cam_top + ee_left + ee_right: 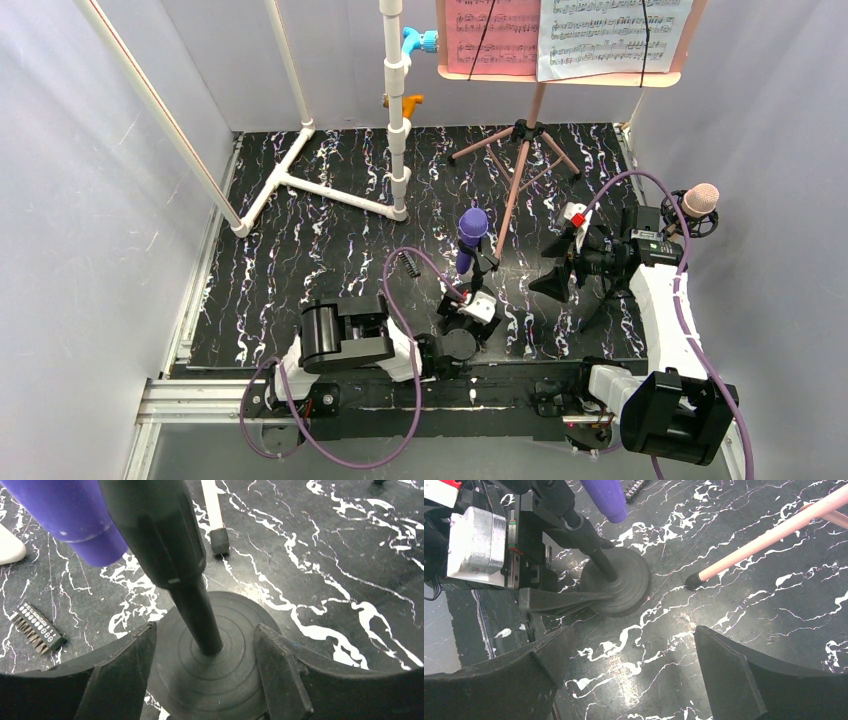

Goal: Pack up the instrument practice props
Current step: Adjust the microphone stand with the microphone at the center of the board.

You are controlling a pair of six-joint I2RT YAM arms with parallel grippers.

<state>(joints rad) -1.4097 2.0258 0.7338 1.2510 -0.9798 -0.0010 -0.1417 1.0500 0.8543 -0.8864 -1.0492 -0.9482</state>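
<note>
black stem [199, 617] under purple tube [65, 515] stands between parted left gripper [205, 635] fingers [120, 675].

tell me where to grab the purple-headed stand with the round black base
Take the thin black stem just above the round base, from the robot's side, the left hand straddling it. The stem is slim; the base is too wide, the purple head bulky.

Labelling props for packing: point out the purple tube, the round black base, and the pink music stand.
purple tube [473, 224]: top external view, rounded upper end.
round black base [235, 642]: left wrist view, ridged top face.
pink music stand [774, 534]: right wrist view, mid-leg.
</note>
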